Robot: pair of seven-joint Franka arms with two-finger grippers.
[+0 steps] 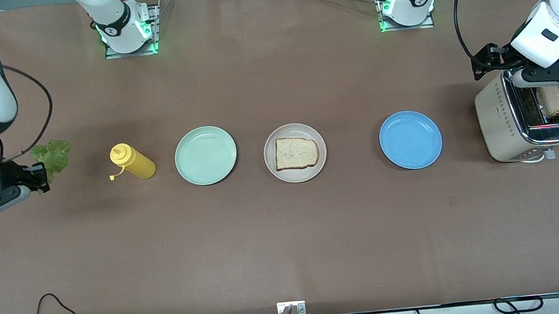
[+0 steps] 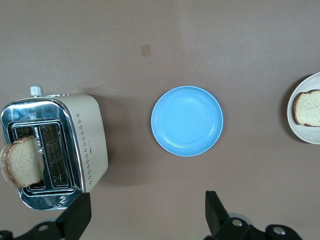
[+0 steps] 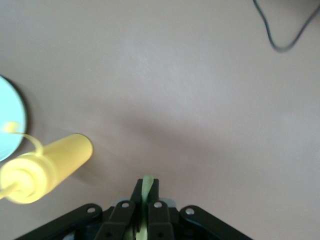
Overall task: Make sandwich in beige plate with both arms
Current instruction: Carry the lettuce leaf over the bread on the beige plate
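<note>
Now lettuce is up in one arm's grip while a bread slice sits waiting on the beige plate!

Right gripper [image 1: 40,179] hangs over the bare table at the right arm's end, fingers pinched tight on the ruffled green lettuce leaf [image 1: 53,155], which sticks up out of the black jaws. Beside it on the table lies the yellow squeeze bottle [image 1: 132,161], then the mint-green plate [image 1: 205,155]. In the middle of the row sits the beige plate [image 1: 281,172] with one bread slice [image 1: 296,152] flat on it. Next comes the blue plate [image 1: 411,140], bare. Over at the left arm's end, the left gripper [image 2: 147,215] hovers above the toaster [image 1: 499,124], fingers spread wide and gripping nothing, and a second slice [image 2: 21,161] pokes out of the toaster slot, tilted.
</note>
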